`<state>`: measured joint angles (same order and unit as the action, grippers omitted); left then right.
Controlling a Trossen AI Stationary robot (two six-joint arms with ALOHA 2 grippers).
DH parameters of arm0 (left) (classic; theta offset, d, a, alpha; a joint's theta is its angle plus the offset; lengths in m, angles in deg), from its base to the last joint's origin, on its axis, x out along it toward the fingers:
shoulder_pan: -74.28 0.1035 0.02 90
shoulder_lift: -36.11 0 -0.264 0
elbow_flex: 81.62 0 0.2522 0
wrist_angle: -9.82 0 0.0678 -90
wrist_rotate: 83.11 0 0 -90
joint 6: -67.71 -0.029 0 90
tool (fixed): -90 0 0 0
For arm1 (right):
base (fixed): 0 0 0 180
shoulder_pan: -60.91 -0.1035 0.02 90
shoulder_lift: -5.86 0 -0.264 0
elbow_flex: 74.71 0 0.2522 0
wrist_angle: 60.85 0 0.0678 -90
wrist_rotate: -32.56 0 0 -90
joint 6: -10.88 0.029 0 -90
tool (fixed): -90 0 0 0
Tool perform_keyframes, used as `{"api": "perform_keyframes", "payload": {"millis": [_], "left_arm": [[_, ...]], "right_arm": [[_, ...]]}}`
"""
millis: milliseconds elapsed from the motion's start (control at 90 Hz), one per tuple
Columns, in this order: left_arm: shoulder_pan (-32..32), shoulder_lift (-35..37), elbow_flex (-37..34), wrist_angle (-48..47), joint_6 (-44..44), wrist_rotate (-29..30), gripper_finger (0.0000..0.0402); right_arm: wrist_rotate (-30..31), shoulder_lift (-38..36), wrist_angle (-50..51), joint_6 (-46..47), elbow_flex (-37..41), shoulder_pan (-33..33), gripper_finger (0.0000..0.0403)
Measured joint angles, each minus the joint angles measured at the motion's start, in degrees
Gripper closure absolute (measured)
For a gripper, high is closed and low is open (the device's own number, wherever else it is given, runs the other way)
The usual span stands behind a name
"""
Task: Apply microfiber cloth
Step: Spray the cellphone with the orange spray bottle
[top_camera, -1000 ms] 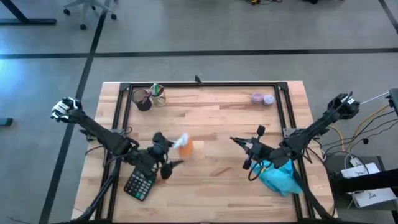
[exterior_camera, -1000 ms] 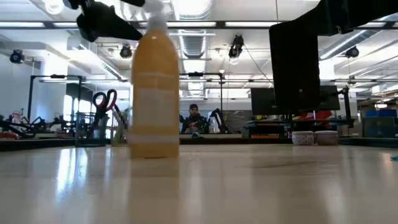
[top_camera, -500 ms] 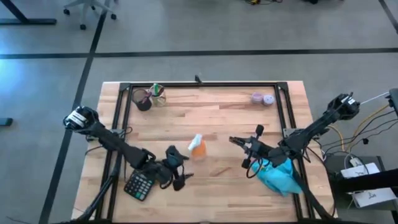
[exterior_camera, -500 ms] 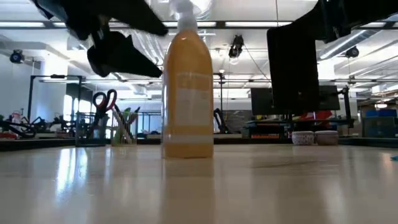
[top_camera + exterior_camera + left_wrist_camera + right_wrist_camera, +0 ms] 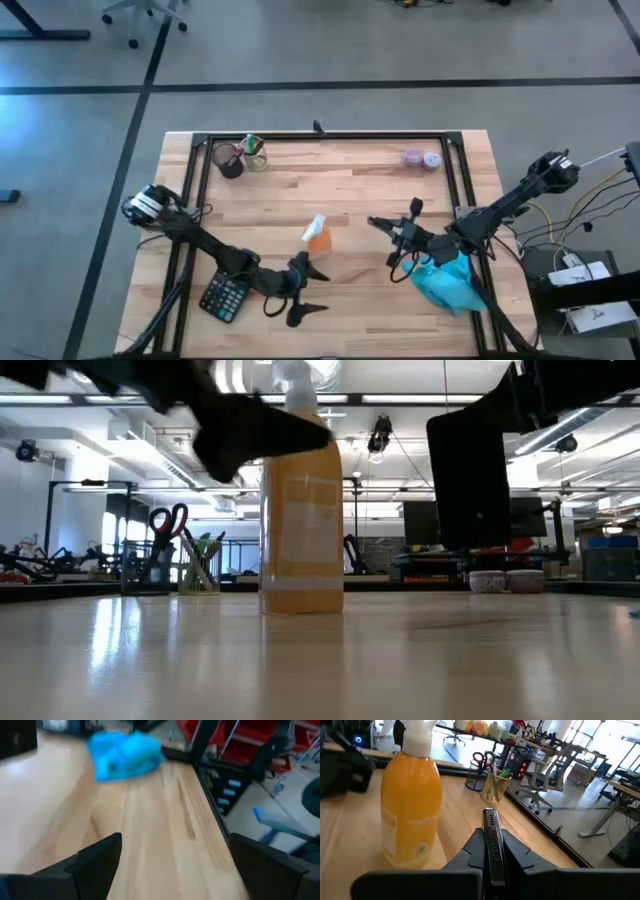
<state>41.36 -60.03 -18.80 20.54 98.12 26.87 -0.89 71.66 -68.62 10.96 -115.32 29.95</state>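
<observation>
The turquoise microfiber cloth point(image 5: 446, 285) lies crumpled on the table near its right edge, under my right arm. It also shows in the left wrist view as the cloth point(image 5: 125, 754). My right gripper point(image 5: 392, 230) is left of the cloth, shut on a black phone point(image 5: 472, 480). An orange spray bottle point(image 5: 318, 236) with a white top stands on its base mid-table. My left gripper point(image 5: 314, 296) is open near the table's near edge, in front of the bottle, with nothing between its fingers. My right gripper pinches the phone between its two fingers point(image 5: 469, 853), one on each flat face, with the phone's thin edge point(image 5: 491, 837) toward the wrist. The fingers come roughly level from the table's right side. The phone stands upright, lifted clear of the table.
A black calculator point(image 5: 224, 297) lies near the left front, beside my left arm. At the back left stand a dark cup point(image 5: 230, 160) and a mesh holder point(image 5: 255, 152) with scissors. Small round things point(image 5: 423, 158) sit at the back right. A black frame point(image 5: 320, 137) rims the table.
The orange bottle has moved a little toward the table's right, and for the last half second it has stood still on its own. My left gripper, which was at the bottle, has drawn away from it toward the near edge and to the right.
</observation>
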Motion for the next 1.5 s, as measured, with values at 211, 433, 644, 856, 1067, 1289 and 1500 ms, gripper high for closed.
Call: {"api": "perform_keyframes", "payload": {"millis": [211, 433, 644, 856, 1067, 1289, 1500], "left_arm": [[-3.65, 9.87, 0.00, -35.51, 15.22, 17.35, 0.0052], [2.11, 9.44, -1.22, -46.27, 21.19, 25.10, 0.0053], [9.07, 0.37, -1.46, -24.95, 4.05, 21.77, 0.0053], [15.08, -9.32, 1.06, -4.89, -8.84, 15.28, 0.0053], [20.86, -18.50, 9.49, -2.59, -14.37, 9.41, 0.0053], [25.17, -27.68, 24.16, -2.08, -22.92, -0.92, 0.0053], [28.32, -31.13, 33.23, -7.55, -25.87, -2.82, 0.0053]], "right_arm": [[-0.02, 0.00, 0.30, 0.37, 0.00, 0.26, 0.0396], [0.00, 0.00, 0.22, 0.37, 0.00, 0.63, 0.0396], [0.02, 0.00, 0.27, -0.60, -0.06, 0.63, 0.0396], [-0.05, -0.69, 5.04, -4.17, -2.75, -1.77, 0.0396], [-0.02, -2.76, 33.08, 10.50, -11.10, -6.10, 0.0396], [-6.64, -2.85, 49.01, 20.18, -16.90, -9.80, 0.0396], [-17.11, -2.84, 55.01, 25.41, -18.17, -11.50, 0.0396]]}}
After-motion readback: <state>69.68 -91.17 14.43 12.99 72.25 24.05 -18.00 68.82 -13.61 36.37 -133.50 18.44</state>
